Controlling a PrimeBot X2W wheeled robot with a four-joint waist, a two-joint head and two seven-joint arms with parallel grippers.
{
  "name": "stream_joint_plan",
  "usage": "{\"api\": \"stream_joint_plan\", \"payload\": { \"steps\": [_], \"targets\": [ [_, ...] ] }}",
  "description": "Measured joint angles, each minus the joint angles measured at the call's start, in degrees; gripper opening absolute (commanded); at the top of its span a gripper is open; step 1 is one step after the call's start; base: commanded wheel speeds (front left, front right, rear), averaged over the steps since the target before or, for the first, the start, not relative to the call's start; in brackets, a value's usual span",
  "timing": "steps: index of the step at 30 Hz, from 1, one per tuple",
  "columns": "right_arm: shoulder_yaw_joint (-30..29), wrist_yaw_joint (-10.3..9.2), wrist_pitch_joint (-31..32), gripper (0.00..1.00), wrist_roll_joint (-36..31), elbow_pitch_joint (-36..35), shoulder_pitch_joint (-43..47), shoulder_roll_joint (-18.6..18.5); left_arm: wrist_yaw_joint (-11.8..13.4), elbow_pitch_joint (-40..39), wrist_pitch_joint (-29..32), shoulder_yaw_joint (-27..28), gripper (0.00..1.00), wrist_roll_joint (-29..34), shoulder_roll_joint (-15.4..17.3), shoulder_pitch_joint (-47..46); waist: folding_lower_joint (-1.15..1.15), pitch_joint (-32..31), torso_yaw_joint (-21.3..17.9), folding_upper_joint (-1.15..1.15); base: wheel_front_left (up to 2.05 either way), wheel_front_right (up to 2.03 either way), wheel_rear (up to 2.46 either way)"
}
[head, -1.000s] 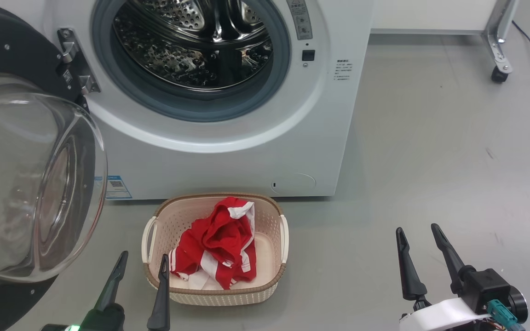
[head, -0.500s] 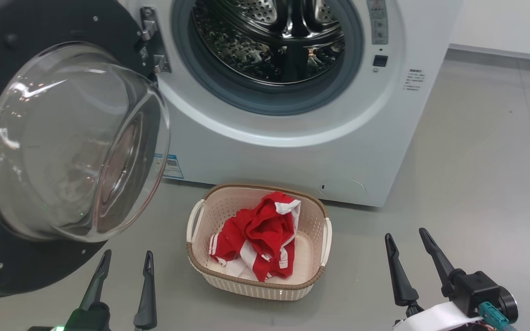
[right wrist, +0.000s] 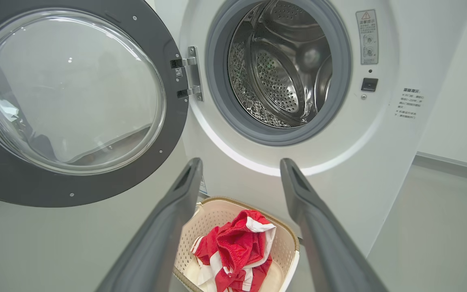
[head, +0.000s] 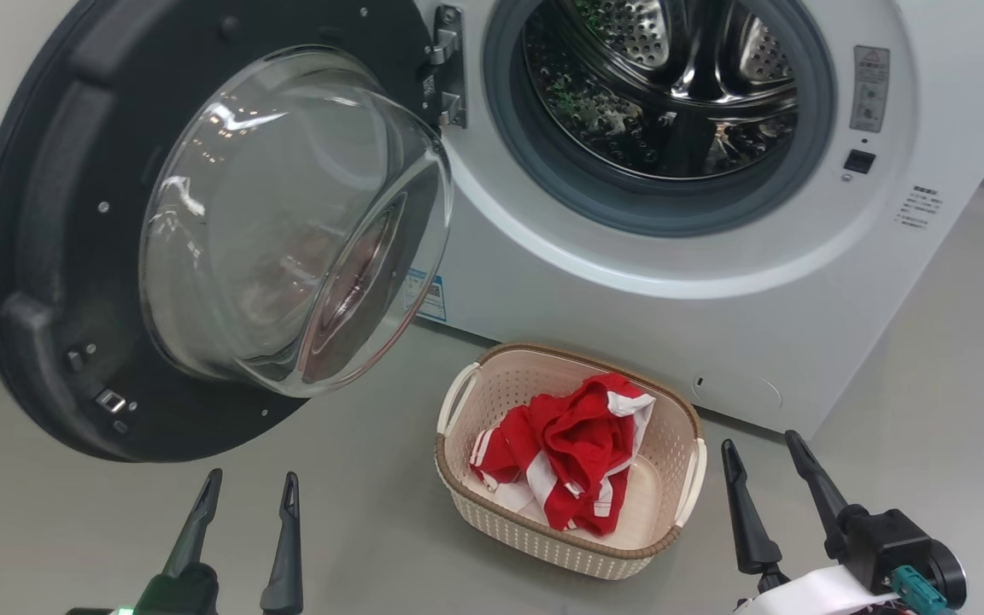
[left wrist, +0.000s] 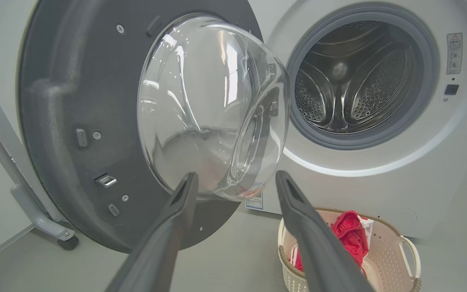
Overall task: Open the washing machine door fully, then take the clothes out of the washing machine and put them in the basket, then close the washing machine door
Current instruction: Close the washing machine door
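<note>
Some clothes [head: 565, 448], perhaps two, half-hiding basket [head: 535, 540] floor

Round black-rimmed washing machine door [head: 39, 256], with its bulging glass window, hangs open to the left of the big white boxy washing machine [head: 629, 325]. On the grey floor [head: 372, 512] just before the machine stands a small cream plastic basket [head: 535, 542], with red-and-white fabric clothes [head: 573, 436] heaped inside.

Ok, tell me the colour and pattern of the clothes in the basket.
The clothes are bright red with white stripes and panels, clearest in the head view.
</note>
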Motion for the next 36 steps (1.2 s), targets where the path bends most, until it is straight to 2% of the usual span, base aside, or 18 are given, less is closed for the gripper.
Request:
{"api": "stream_joint_plan", "payload": {
  "steps": [7, 20, 21, 22, 24, 25, 32, 33, 36],
  "targets": [
    [1.15, 0.08, 0.00, 1.00, 0.00, 0.10, 0.03, 0.15, 0.00, 0.00, 0.03, 0.89, 1.00, -0.03, 0.00, 0.08, 0.00, -0.90, 2.95, 0.00, 0.00, 0.00, 0.00],
    [1.69, 0.00, 0.00, 1.00, 0.00, 0.27, 0.07, 0.16, 0.00, -0.01, 0.54, 0.90, 0.98, -0.12, 0.00, 0.15, 0.00, -1.10, 3.29, 0.00, 0.00, 0.00, 0.00],
    [1.71, -0.01, 0.00, 1.00, 0.01, 0.27, 0.07, 0.16, 0.00, -0.02, 0.58, 0.90, 0.95, -0.19, 0.00, 0.15, 0.00, -1.10, 3.29, 0.00, 0.00, 0.00, 0.00],
    [1.74, -0.01, 0.00, 1.00, 0.00, 0.27, 0.07, 0.16, 0.00, -0.02, 0.77, 0.90, 0.71, -0.24, 0.00, 0.15, 0.00, -1.10, 3.29, 0.00, 0.00, 0.00, 0.00],
    [1.78, -0.01, 0.00, 1.00, 0.01, 0.27, 0.07, 0.16, 0.00, -0.04, 0.93, 0.90, 0.12, -0.26, 0.00, 0.15, 0.00, -1.11, 3.29, 0.00, 0.00, 0.00, 0.00],
    [1.79, -0.01, 0.00, 1.00, 0.01, 0.27, 0.07, 0.16, 0.00, -0.03, 1.02, 0.90, 0.00, -0.29, 0.00, 0.15, 0.00, -1.12, 3.30, 0.00, 0.00, 0.00, 0.00],
    [1.93, -0.09, 0.00, 1.00, 0.01, 0.25, 0.07, 0.16, -0.14, -0.63, 1.01, 0.62, 0.00, -2.26, -0.01, 0.15, 0.00, -1.14, 3.36, 0.00, 0.00, 0.00, 0.00],
    [1.94, -0.09, 0.00, 1.00, 0.02, 0.24, 0.07, 0.16, -0.80, -0.93, 1.00, 0.57, 0.00, -3.41, -0.03, 0.15, 0.00, -1.13, 3.39, 0.00, 0.00, 0.00, 0.00],
    [1.93, -0.48, 0.00, 1.00, 0.02, 0.22, 0.07, 0.16, -3.38, -2.81, 0.85, 0.38, 0.00, -12.04, -0.44, 0.15, 0.00, -1.10, 3.53, 0.00, 0.00, 0.00, 0.00]
  ]
}}
